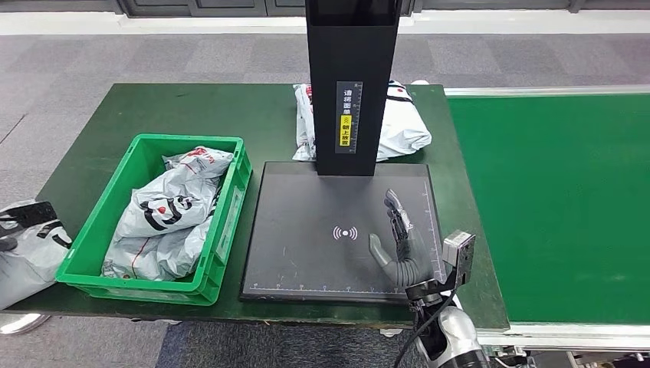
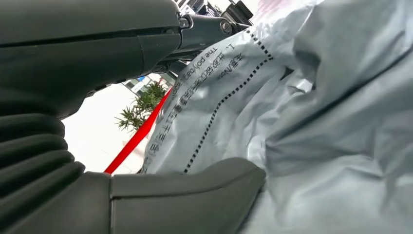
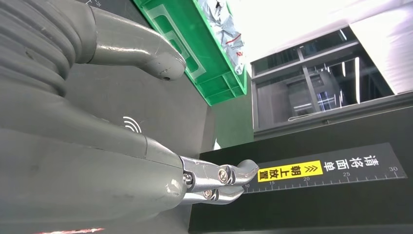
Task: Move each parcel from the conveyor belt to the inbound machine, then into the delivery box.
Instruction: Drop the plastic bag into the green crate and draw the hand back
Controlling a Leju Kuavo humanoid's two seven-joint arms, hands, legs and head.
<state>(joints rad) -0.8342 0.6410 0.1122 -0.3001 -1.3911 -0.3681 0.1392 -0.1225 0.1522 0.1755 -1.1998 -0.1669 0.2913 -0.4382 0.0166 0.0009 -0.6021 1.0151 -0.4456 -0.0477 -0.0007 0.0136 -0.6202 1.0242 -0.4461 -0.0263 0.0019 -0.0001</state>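
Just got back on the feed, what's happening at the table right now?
The left hand holds a grey parcel off the table's left end, beside the green box that already contains parcels. The right hand hovers open over the black scanner plate, which is bare. Another parcel lies behind the scanner's post.

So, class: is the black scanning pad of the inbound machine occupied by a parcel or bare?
Bare. The scanning pad carries no parcel; the right hand hovers over it, fingers spread, holding nothing. Grey parcels lie in the green crate.

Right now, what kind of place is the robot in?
Probably a parcel sorting station in a warehouse or test hall. There is a green conveyor belt, a black scanning machine, and a green box with grey mail bags.
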